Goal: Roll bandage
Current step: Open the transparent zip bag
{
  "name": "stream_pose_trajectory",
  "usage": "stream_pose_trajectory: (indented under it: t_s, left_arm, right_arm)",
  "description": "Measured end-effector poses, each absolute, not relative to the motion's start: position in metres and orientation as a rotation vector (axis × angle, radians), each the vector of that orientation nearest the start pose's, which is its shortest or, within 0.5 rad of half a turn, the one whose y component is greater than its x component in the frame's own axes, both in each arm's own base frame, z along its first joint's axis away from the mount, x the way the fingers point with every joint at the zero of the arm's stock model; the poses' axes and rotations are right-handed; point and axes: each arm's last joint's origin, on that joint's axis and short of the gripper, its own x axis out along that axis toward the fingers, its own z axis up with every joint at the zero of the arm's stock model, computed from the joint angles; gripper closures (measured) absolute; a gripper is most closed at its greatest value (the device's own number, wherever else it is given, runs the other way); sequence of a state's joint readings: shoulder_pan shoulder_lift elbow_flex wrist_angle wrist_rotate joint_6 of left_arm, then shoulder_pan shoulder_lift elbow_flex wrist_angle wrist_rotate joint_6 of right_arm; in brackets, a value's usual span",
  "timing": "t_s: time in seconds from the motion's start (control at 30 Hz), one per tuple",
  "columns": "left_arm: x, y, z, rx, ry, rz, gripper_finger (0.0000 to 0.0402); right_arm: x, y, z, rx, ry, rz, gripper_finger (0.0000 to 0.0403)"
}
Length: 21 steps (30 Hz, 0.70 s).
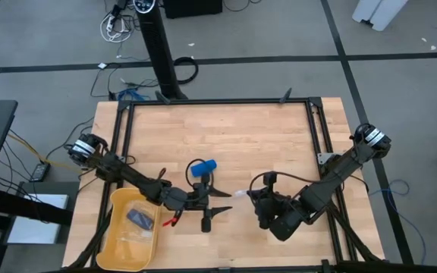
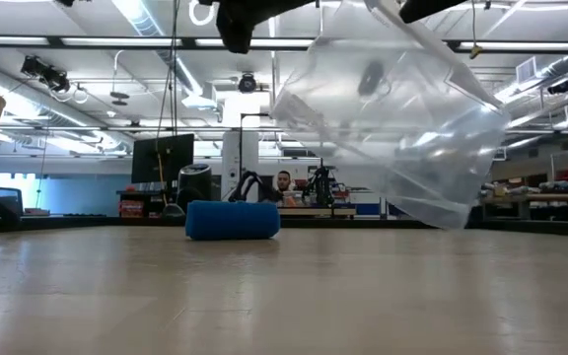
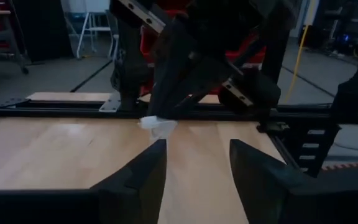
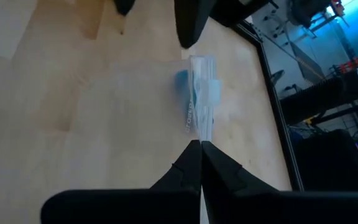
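Bright blue soft fabric bandage [image 1: 203,167], rolled into a small cylinder, lying alone mid-table, clear of both arms. Left gripper [image 1: 217,210] just beside it, fingers spread and empty. Right gripper [image 1: 253,196] pinched tight on the edge of a clear crinkly plastic bag [image 2: 392,108], held aloft. Risks: dangling bag brushing the roll and sending it off; thin film slipping from the pinch; arms close enough to clash.

Soft matt blue cloth bandage [image 1: 203,167] on a smooth pale wooden table [image 1: 226,129]; clear, glossy, crinkled plastic bag [image 2: 402,118] pinched in the matt black right gripper [image 4: 201,144].
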<state>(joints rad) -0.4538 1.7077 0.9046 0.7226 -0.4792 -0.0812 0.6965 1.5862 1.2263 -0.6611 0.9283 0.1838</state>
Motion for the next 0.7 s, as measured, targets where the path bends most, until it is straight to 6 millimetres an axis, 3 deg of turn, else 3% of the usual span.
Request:
stream_pose_trajectory:
  t_s: [0.43, 0.7]
  left_arm:
    - [0.345, -0.137, 0.234, -0.011, 0.148, 0.134, 0.0218]
    - [0.338, -0.153, 0.235, 0.126, 0.159, 0.196, 0.0218]
  right_arm:
    - [0.266, 0.183, 0.267, -0.579, 0.659, -0.272, 0.0401]
    - [0.266, 0.184, 0.267, -0.579, 0.659, -0.271, 0.0401]
